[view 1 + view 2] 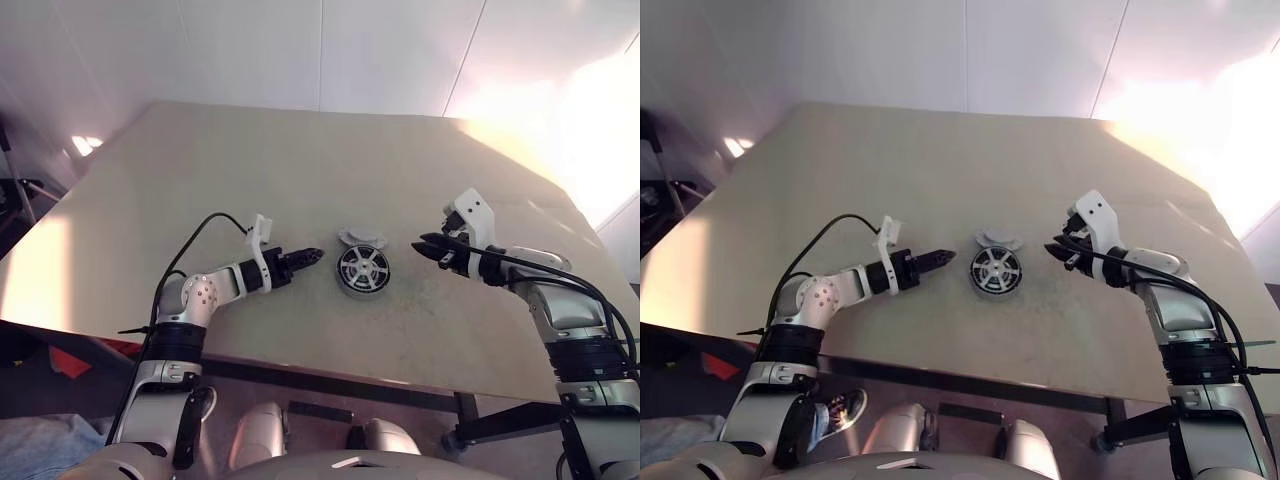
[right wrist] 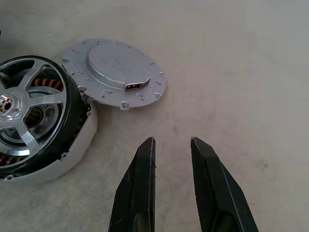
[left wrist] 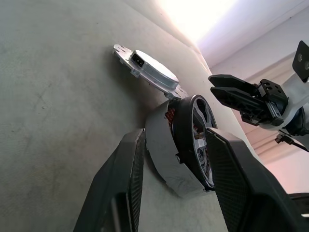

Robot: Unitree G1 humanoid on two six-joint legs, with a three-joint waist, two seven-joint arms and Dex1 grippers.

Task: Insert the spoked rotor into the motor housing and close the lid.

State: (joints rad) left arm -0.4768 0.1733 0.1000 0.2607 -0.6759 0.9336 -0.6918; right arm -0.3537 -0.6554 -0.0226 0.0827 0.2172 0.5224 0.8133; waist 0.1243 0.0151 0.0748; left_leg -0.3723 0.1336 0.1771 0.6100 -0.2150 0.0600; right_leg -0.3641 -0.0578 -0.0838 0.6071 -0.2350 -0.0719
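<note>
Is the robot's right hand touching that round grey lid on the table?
Apart. The right wrist view shows bare table between the right hand and the lid.

The spoked rotor (image 2: 30,112) sits in the motor housing (image 2: 79,137); the grey lid (image 2: 116,72) lies flat, touching it.

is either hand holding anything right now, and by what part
Nothing is held. The left hand and right hand are open beside the spoked rotor, apart from it; the lid lies untouched.
</note>
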